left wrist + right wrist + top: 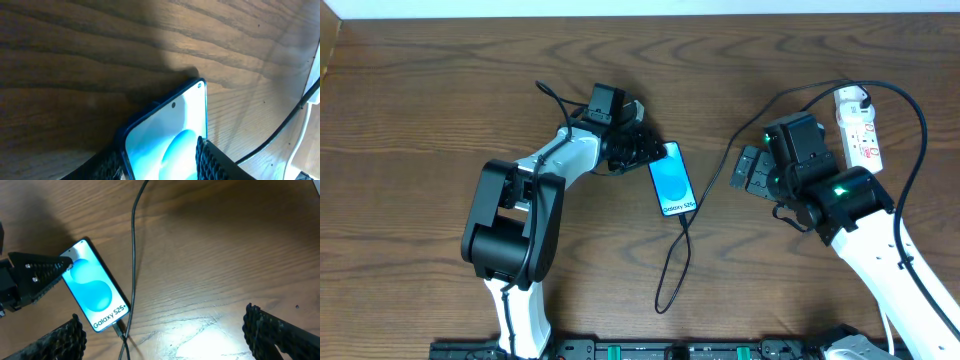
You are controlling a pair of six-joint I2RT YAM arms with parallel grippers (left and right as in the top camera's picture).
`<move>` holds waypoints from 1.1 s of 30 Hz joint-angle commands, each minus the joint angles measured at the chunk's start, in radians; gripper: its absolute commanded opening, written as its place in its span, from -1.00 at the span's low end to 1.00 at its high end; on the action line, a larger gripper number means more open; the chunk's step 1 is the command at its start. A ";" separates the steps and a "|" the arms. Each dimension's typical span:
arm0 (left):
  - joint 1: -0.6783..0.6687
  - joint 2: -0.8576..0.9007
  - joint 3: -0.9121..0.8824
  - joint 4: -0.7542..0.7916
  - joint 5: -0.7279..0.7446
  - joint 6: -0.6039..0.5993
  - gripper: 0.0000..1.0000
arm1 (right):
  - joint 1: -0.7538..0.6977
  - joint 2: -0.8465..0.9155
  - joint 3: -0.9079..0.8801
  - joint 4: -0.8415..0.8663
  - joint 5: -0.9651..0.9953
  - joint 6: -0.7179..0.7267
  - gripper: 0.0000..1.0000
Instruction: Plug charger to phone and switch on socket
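Your left gripper (159,150) astride the phone (673,180) near its top end (pinching or not, cannot tell), charger (675,260) tip at its bottom edge, your right gripper (162,320) spread wide.

Charger (134,240) plugged into lit phone (672,180); socket (860,130) apart.

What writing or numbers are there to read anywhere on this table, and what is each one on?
"Galaxy S25+": black letters on the blue screen of the phone, near one short end, clearest in the right wrist view.
Red markings on the white power strip: too small to read.
Nothing else in any view can be read.
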 commanded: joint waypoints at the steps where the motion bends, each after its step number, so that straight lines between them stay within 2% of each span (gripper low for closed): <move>1: 0.005 0.051 -0.032 0.002 -0.144 -0.002 -0.04 | 0.001 -0.010 0.006 -0.002 0.019 0.009 0.98; 7: 0.005 0.051 -0.032 0.047 -0.143 -0.048 -0.04 | 0.001 -0.010 0.006 -0.002 0.019 0.009 0.98; 17: 0.009 0.050 -0.028 0.055 -0.144 -0.050 -0.03 | 0.001 -0.010 0.006 -0.002 0.019 0.009 0.98; 18: 0.013 0.050 -0.023 0.054 -0.143 -0.050 0.24 | 0.001 -0.010 0.006 -0.003 0.019 0.009 0.98; 19: 0.018 0.048 -0.018 0.054 -0.143 -0.050 0.41 | 0.001 -0.010 0.006 -0.004 0.019 0.009 0.99; 23: 0.052 0.017 -0.001 0.051 -0.143 -0.049 0.75 | 0.001 -0.010 0.006 -0.011 0.020 0.008 0.99; 25: 0.072 -0.011 0.003 0.050 -0.144 -0.042 0.83 | 0.000 -0.010 0.006 -0.013 0.020 0.009 0.98; 33: 0.177 -0.200 0.004 -0.012 -0.145 0.050 0.86 | 0.000 -0.010 0.006 -0.013 0.021 0.009 0.98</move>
